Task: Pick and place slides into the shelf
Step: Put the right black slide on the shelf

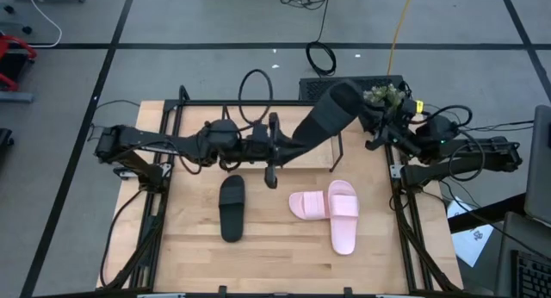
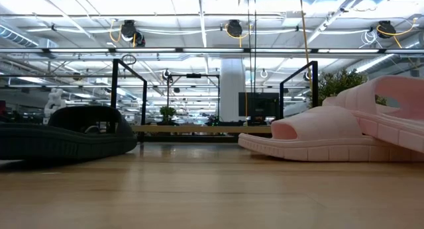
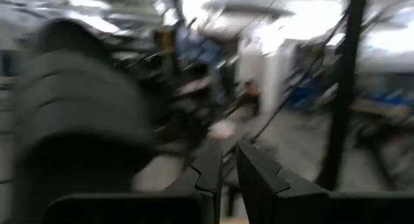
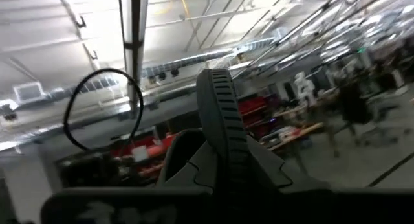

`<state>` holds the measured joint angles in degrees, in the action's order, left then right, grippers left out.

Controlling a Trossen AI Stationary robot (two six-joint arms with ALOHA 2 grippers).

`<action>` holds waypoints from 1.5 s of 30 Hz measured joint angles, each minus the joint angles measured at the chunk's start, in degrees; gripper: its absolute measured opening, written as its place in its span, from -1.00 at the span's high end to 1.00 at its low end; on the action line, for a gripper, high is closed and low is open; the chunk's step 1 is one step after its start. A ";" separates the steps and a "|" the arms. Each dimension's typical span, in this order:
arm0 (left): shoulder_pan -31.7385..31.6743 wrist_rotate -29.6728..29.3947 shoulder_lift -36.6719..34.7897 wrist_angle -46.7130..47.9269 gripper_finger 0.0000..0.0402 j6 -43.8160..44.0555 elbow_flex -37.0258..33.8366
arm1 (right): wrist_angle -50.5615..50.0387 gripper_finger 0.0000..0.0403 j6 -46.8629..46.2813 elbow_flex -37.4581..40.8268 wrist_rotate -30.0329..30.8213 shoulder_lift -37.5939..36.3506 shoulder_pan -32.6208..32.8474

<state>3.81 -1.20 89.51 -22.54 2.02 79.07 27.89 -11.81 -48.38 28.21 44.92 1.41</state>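
A black slide (image 1: 327, 117) hangs in the air over the table's far middle, with my right gripper (image 1: 372, 117) shut on its far right end. My left gripper (image 1: 282, 152) is shut beside the slide's other end; nothing shows between its fingers (image 3: 213, 175), and the slide (image 3: 77, 107) stands off to one side in that view. A second black slide (image 1: 232, 208) lies sole down on the table. Two pink slides (image 1: 310, 205) (image 1: 343, 216) lie touching each other to its right. The shelf (image 2: 199, 129) stands at the far side. My right gripper pinches the ridged sole (image 4: 223, 114) of the raised black slide edge-on between its two fingers, at the slide's far right end. The fingers slant upward from the table's right. The slide is lifted clear and reaches toward my left gripper. My left gripper is close to the slide's free end (image 1: 297, 145); I cannot tell whether it touches.
Black frame rails (image 1: 405, 220) run along the table's left and right sides. Thin upright shelf rods (image 1: 336, 156) stand under the held slide. Cables (image 1: 254, 87) loop behind the arms. Bare wood (image 1: 258, 263) lies toward the near edge.
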 joint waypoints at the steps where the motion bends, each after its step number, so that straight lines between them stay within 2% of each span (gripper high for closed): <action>1: 0.26 -1.87 -0.43 1.08 0.77 -2.01 0.00 | -0.70 0.84 -0.94 0.00 -0.01 0.17 0.02; 8: 2.50 -11.73 -1.85 5.45 0.77 -14.93 1.12 | -1.11 0.84 -6.02 0.00 0.00 3.30 0.02; 13: 3.91 -18.00 -1.38 16.79 0.77 -21.36 5.06 | 0.50 0.84 -9.29 0.02 -2.01 6.44 -0.33; 16: 5.09 -23.18 -1.19 21.00 0.77 -25.85 6.38 | 2.28 0.84 -11.49 0.00 -4.41 7.33 -1.38; 22: 9.32 -34.29 -1.35 24.97 0.77 -40.44 10.50 | 1.60 0.84 -15.04 0.00 -4.59 8.59 -3.43; 26: 11.49 -43.68 -1.24 26.36 0.77 -48.90 11.04 | 2.09 0.84 -17.30 0.00 -6.27 8.77 -4.42; 28: 11.98 -46.28 -1.24 26.81 0.77 -52.32 11.15 | 1.63 0.84 -17.51 0.00 -6.25 8.86 -4.49; 37: 12.14 -46.82 -0.88 28.64 0.77 -60.17 11.15 | 1.91 0.84 -20.26 0.00 -7.54 9.47 -4.50; 45: 12.54 -47.31 2.43 28.83 0.77 -70.97 11.02 | 6.09 0.85 -22.96 0.00 -8.21 13.50 -4.83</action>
<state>16.35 -48.51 91.94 6.28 -68.95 90.09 33.98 -34.77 -48.38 20.00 58.42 -3.42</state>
